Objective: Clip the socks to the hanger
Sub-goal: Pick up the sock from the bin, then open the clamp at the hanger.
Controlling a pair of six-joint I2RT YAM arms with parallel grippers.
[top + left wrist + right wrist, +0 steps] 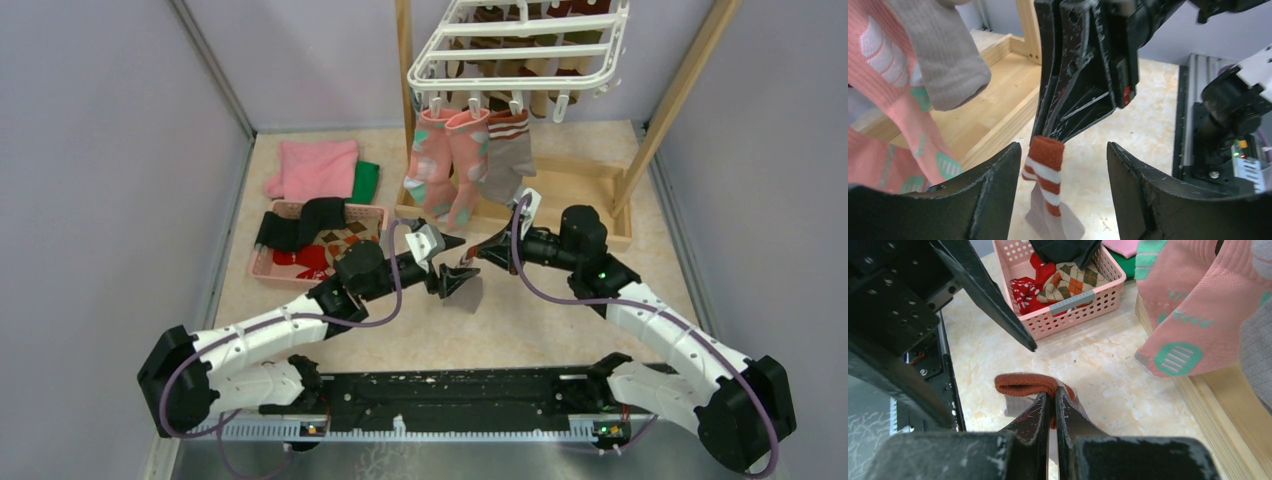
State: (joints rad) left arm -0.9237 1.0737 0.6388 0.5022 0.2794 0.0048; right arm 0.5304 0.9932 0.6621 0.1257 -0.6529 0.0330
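Note:
The white grid hanger (520, 45) hangs at the top centre. Two pink-and-teal socks (445, 165) and a grey sock with a striped cuff (507, 155) are clipped under it. My right gripper (484, 255) is shut on the red-and-white cuff (1023, 384) of another grey sock (474, 295), which dangles just above the table. My left gripper (458, 263) is open, its fingers (993, 190) on either side of that cuff (1045, 165) without touching it. The right gripper's tips (1048, 135) pinch the cuff's top edge.
A pink basket (265, 268) with more socks stands at the left, with a folded pink cloth (315, 168) and a green cloth (366, 180) behind it. The wooden frame's base (570, 190) lies just behind the grippers. Hanging pink socks (1193, 315) are close by, behind the grippers.

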